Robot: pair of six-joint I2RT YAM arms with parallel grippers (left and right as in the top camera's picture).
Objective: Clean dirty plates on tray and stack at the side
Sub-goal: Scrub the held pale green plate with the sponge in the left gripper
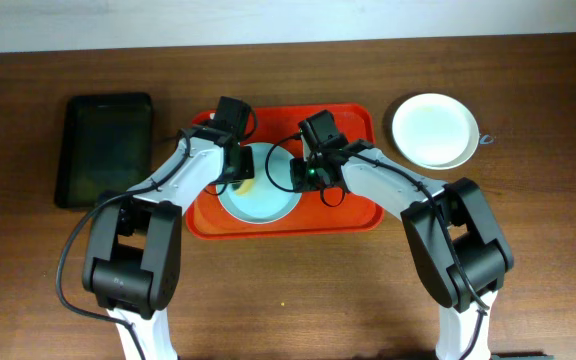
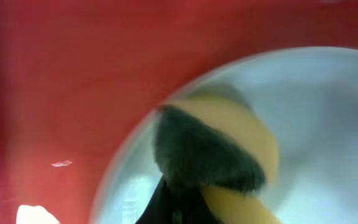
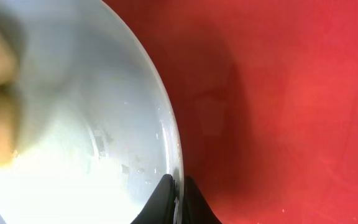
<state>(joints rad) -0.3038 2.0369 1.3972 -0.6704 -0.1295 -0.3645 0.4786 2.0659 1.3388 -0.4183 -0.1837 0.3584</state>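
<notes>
Plate (image 3: pixel 79 143) rim betw. R jaws, sponge (image 2: pixel 229 146) in L jaws

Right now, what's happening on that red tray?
The left gripper presses a yellow-and-green sponge onto the pale blue plate lying in the red tray. The right gripper pinches that plate's rim, apparently steadying it. Specks show on the plate near the rim. A white plate sits on the table off the tray's right end.
</notes>
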